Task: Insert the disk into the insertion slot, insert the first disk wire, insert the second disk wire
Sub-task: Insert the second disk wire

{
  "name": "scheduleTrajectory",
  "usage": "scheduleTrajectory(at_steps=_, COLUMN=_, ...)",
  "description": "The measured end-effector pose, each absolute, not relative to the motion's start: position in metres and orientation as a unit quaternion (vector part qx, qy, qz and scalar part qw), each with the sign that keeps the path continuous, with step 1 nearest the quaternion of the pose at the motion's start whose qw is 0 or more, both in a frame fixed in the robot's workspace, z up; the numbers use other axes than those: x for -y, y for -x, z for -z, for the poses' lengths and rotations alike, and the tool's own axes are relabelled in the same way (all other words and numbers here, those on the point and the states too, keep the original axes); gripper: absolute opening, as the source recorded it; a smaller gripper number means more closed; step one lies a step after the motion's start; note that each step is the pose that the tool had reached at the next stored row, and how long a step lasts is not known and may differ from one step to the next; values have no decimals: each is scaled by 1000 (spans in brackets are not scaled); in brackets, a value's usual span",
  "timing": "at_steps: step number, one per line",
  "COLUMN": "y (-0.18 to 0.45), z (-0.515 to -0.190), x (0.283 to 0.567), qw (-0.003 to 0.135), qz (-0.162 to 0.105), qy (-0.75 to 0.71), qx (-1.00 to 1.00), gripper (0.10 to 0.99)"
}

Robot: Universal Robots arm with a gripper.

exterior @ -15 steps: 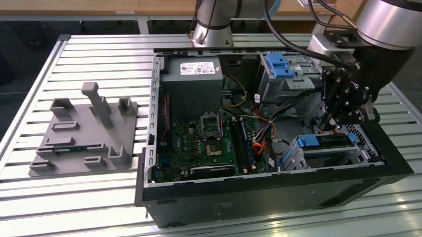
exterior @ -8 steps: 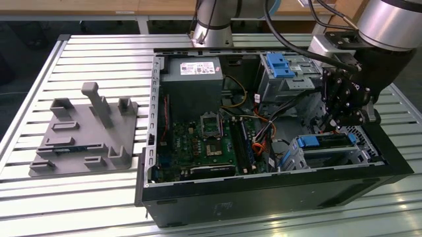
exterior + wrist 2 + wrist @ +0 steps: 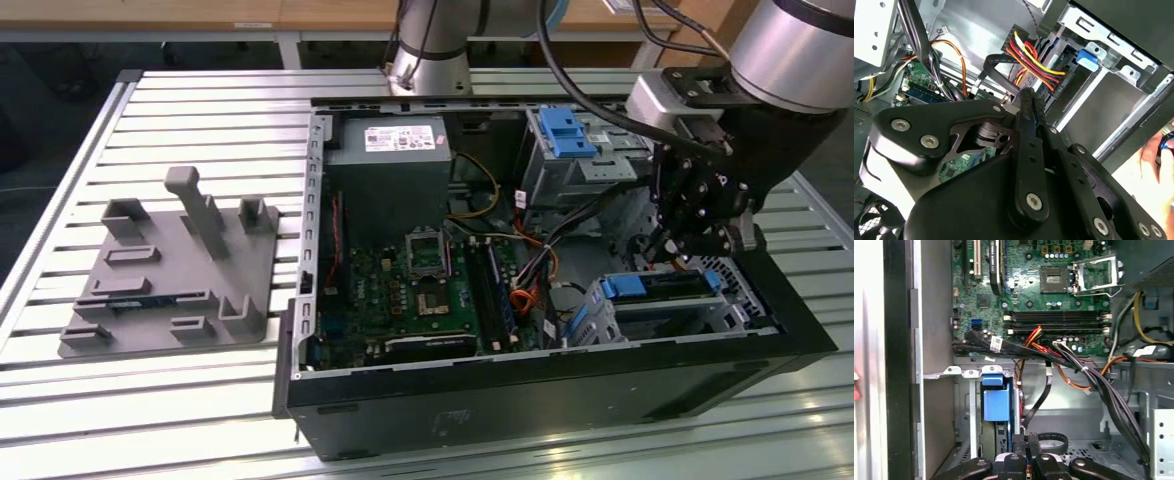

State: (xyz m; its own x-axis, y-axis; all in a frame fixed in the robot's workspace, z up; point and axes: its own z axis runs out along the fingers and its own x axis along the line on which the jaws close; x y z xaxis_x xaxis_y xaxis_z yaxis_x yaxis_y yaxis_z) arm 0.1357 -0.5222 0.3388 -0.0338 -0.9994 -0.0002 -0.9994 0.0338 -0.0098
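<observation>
On the exterior view's left I see a grey fixture plate [image 3: 167,280] lying on the slatted table [image 3: 200,100], and beside it the open computer case [image 3: 561,385] with its green motherboard [image 3: 420,290]. Further right, the disk [image 3: 654,287] already sits in the insertion slot [image 3: 727,300]. My gripper [image 3: 687,245] hovers just above it, fingers pressed together, pinching a black cable [image 3: 999,67].
</observation>
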Motion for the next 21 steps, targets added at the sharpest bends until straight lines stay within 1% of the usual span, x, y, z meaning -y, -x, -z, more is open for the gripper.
scheduleTrajectory(at_steps=6, y=-136, z=-339, x=522, qw=3, qz=3, qy=695, qx=-719, gripper=149)
scheduleTrajectory(at_steps=13, y=-137, z=-339, x=531, qw=-3, qz=-2, qy=695, qx=-719, gripper=149)
scheduleTrajectory(at_steps=21, y=-137, z=-339, x=532, qw=-3, qz=-2, qy=695, qx=-719, gripper=149)
